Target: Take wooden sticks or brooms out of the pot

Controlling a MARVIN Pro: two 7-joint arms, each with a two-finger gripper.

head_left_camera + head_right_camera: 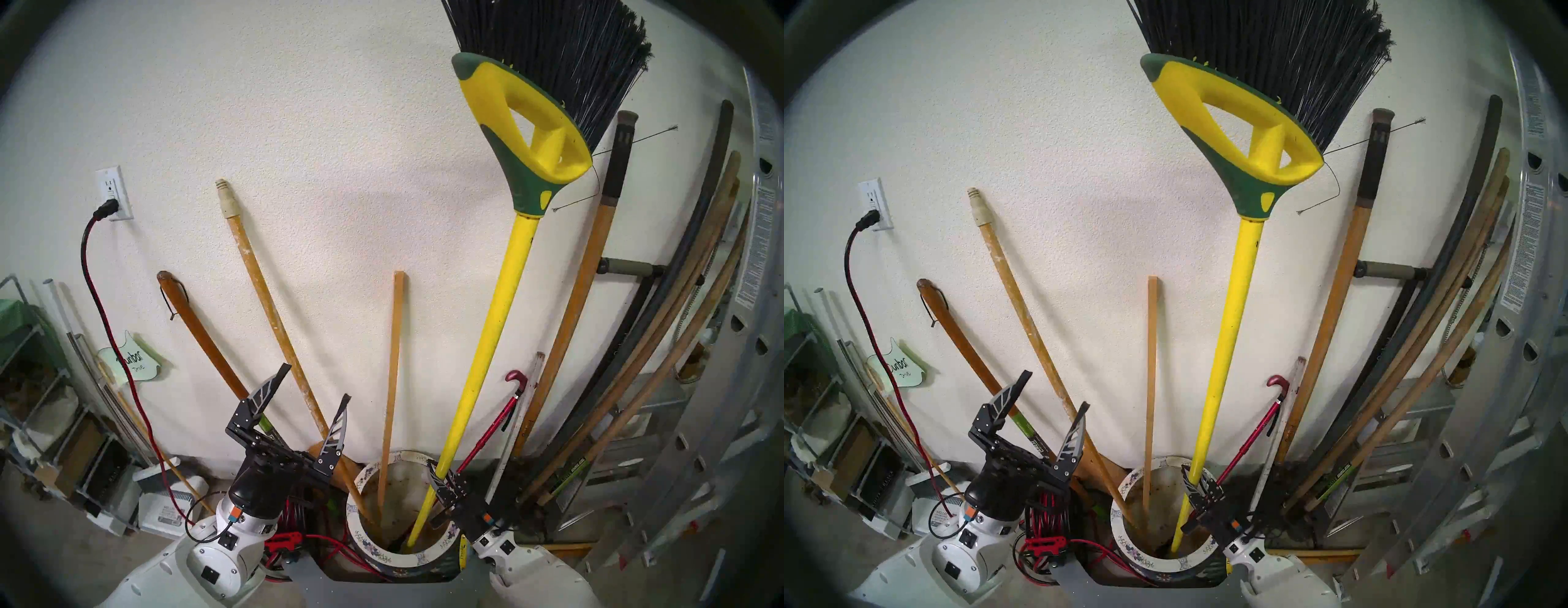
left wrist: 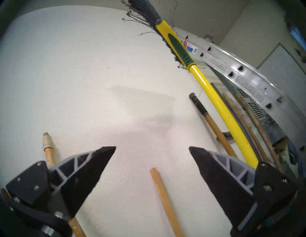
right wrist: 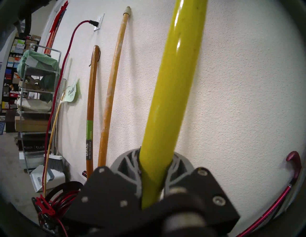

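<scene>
The flower-painted pot [image 1: 355,509] [image 1: 1123,547] stands on the floor by the wall. Its yellow-handled broom [image 1: 488,339] [image 1: 1233,331] [image 2: 220,106] [image 3: 173,82] stands bristles-up in it. My right gripper [image 1: 443,475] [image 1: 1193,479] [image 3: 155,165] is shut on the handle just above the rim. A long pole with a cream threaded tip [image 1: 271,305] [image 1: 1021,305] [image 2: 48,149] [image 3: 112,82] and a thin slat [image 1: 392,382] [image 1: 1151,382] [image 2: 164,198] lean from the pot against the wall. Left of the pot my left gripper [image 1: 315,383] [image 1: 1055,390] [image 2: 152,147] is open, empty and pointing up.
A dark brown handle [image 1: 199,335] leans behind the left gripper. A red cane [image 1: 509,412], several long-handled tools [image 1: 679,318] and an aluminium ladder [image 1: 742,339] crowd the right. A red cord reel [image 1: 1047,509] and a shelf [image 1: 34,382] are on the left.
</scene>
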